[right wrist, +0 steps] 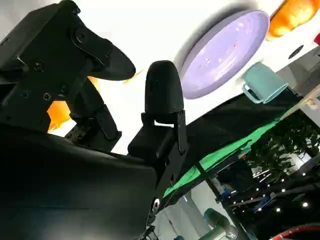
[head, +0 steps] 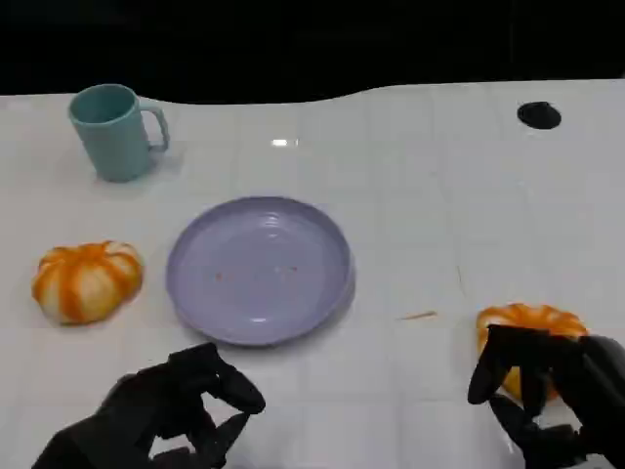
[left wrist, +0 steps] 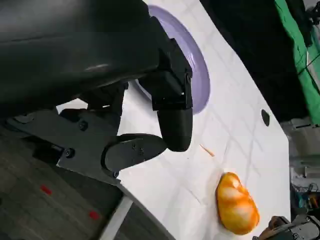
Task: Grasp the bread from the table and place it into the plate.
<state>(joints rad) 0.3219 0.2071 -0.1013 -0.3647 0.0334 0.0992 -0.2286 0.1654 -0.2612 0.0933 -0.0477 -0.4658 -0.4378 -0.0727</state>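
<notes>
An orange-and-white bread (head: 532,320) lies on the white table near the right front; it also shows in the left wrist view (left wrist: 236,204) and behind the fingers in the right wrist view (right wrist: 57,114). My right hand (head: 557,386) hovers just in front of it, fingers nearly closed and arched over its near side, holding nothing. A second similar bread (head: 86,281) lies at the left. The purple plate (head: 259,269) sits between them, bare. My left hand (head: 166,410) hangs low at the front left, fingers loosely bent and nearly touching, holding nothing.
A teal mug (head: 112,132) stands at the back left. A black round hole (head: 538,115) marks the table at the back right. A small tan sliver (head: 420,315) lies between plate and right bread. The table's far edge meets darkness.
</notes>
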